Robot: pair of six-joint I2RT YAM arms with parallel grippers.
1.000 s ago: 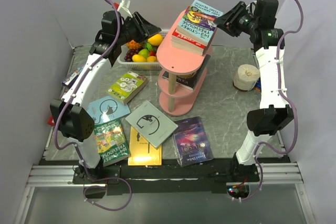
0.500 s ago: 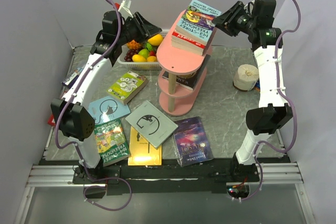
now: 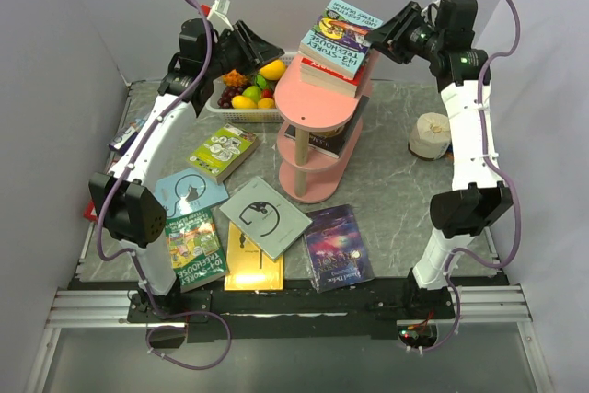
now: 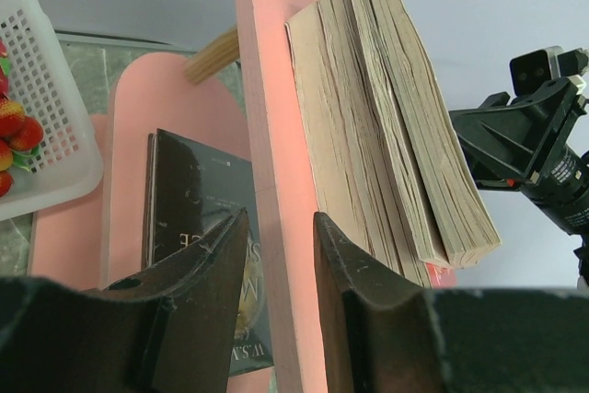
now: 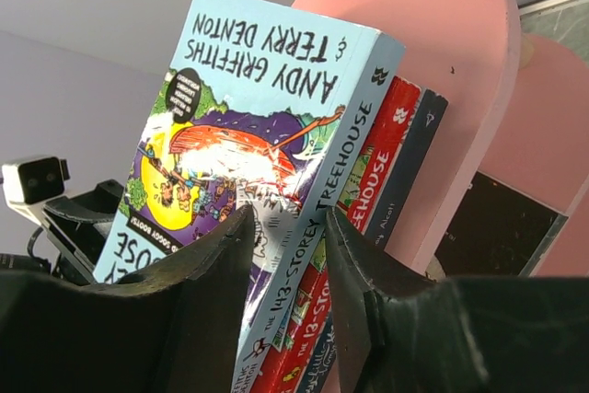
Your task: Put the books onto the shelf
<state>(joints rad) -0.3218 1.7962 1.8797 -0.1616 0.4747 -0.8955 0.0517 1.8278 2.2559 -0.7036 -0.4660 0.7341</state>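
Observation:
The pink shelf [image 3: 317, 109] stands mid-table with a stack of books on its top tier, a light-blue Treehouse book [image 3: 339, 32] uppermost above a red one [image 5: 379, 167]. A dark book [image 3: 328, 141] lies on the middle tier. My right gripper [image 3: 386, 37] hangs at the stack's right end, jaws partly apart, the light-blue book's spine [image 5: 317, 200] just beyond them. My left gripper [image 3: 274, 51] is at the top tier's far-left end; the tier's edge [image 4: 276, 135] is just beyond its fingers. Several books lie on the table: green [image 3: 223, 149], grey [image 3: 267, 216], purple [image 3: 336, 246].
A white fruit basket [image 3: 223, 109] stands behind the shelf, under my left arm. A pale roll [image 3: 430, 135] sits at the right by the right arm. More books, yellow [image 3: 253, 266] and green Treehouse [image 3: 196, 250], lie at the front left.
The light-blue book has slid a little to the left on the stack. My right gripper has moved slightly left. The left arm has not moved.

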